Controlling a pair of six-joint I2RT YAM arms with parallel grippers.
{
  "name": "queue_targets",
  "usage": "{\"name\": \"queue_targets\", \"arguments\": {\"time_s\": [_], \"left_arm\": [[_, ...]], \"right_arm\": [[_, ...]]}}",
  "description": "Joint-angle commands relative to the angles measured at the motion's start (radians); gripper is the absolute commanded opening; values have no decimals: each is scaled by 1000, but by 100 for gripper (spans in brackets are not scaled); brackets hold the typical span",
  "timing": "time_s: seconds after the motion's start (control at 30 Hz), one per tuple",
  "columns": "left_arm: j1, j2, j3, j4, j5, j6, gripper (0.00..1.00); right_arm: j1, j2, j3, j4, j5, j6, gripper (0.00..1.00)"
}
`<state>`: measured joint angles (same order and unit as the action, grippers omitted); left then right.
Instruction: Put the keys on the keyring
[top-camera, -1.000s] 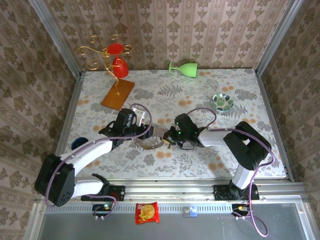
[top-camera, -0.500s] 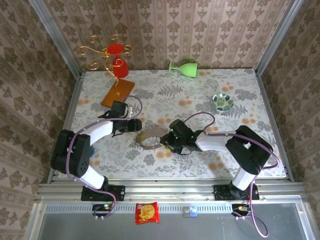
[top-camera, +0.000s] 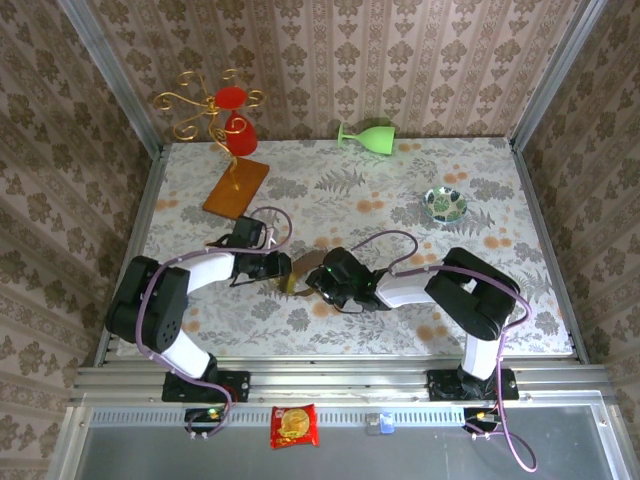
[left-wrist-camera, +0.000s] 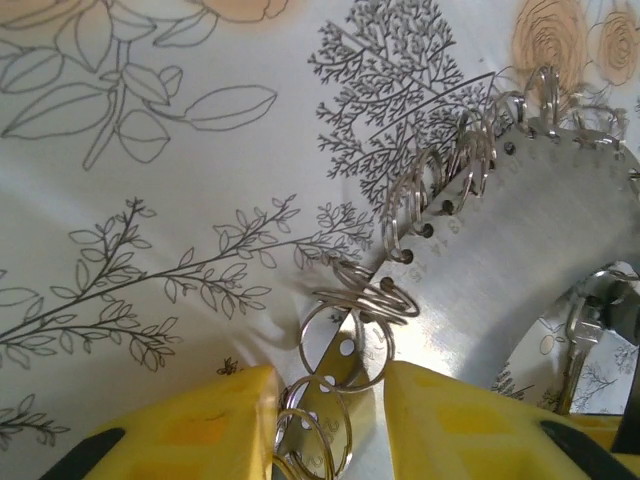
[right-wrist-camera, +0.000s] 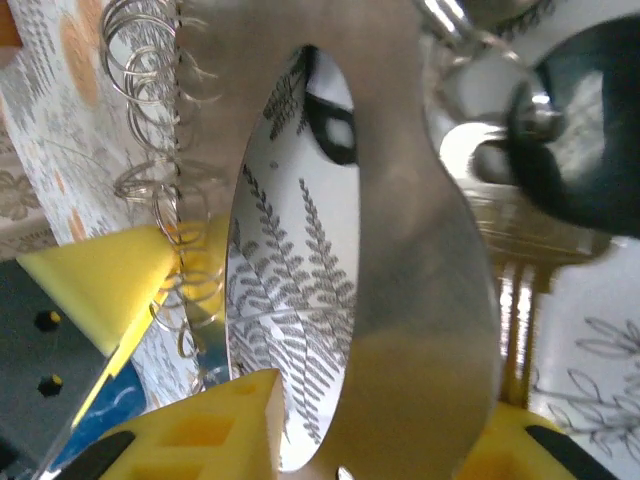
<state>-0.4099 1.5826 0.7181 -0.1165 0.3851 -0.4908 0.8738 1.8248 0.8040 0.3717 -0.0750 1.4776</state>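
Metal keyring (top-camera: 298, 273) tipped upright, left pincer (top-camera: 279, 266) nearer

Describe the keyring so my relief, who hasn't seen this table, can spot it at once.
On the flowered table, look front and centre, where the left gripper and right gripper meet. The keyring is between them: a flat grey metal hoop with a wide hole. Unlike the small green dish at the right, its rim carries many thin wire rings.
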Motion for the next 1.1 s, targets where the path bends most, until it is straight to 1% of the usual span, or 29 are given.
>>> {"name": "queue_targets", "arguments": {"time_s": [0.0,0.07,0.13,0.17,0.23,0.33,0.4,0.47,0.5,0.53,0.57,0.63,0.7,0.77,0.8,0.83,0.87,0.93,0.97,1.0,1.07], "left_arm": [[-23,21,-22,-41,54,-33,32],[-24,19,-16,-56,48,-25,31],[-23,4,-8,-73,28,-15,32],[-19,-4,-5,-78,20,-10,34],[-17,-36,7,-82,-11,9,42],[-22,-149,9,-60,-97,45,55],[-18,-224,15,-57,-148,64,60],[-2,-281,30,-55,-169,84,62],[10,-304,42,-61,-170,96,63],[25,-322,57,-72,-165,109,63],[38,-335,72,-83,-154,122,62],[44,-369,96,-95,-115,179,61],[-5,-412,89,-78,-86,270,61],[-116,-466,44,-13,-104,393,60],[-167,-493,6,30,-127,452,60],[-231,-526,-46,94,-174,519,61],[-301,-556,-107,172,-221,600,62],[-412,-606,-215,336,-319,736,65],[-455,-625,-259,421,-355,805,67],[-478,-631,-292,476,-375,845,68],[-521,-618,-319,533,-412,944,70]], "right_arm": [[-1,21,-31,94,81,-21,25],[-5,2,-49,111,87,-40,20],[-9,-23,-65,121,94,-58,11],[-11,-37,-68,116,95,-68,7],[-15,-71,-62,91,87,-100,1],[-18,-131,-36,18,73,-180,0],[-22,-178,6,-94,56,-262,0],[-43,-224,30,-135,7,-368,0],[-61,-246,67,-204,-25,-446,0],[-82,-265,117,-318,-43,-522,0],[-102,-276,155,-397,-66,-582,0],[-142,-300,235,-552,-83,-651,0],[-166,-313,280,-657,-89,-658,0],[-197,-320,292,-706,-115,-601,0],[-208,-326,287,-707,-126,-552,0],[-219,-335,278,-706,-130,-492,0],[-225,-344,270,-705,-126,-439,0],[-225,-360,259,-709,-111,-340,0],[-224,-368,256,-713,-102,-292,0],[-225,-372,251,-712,-100,-256,0],[-223,-382,246,-719,-88,-173,0]]}}
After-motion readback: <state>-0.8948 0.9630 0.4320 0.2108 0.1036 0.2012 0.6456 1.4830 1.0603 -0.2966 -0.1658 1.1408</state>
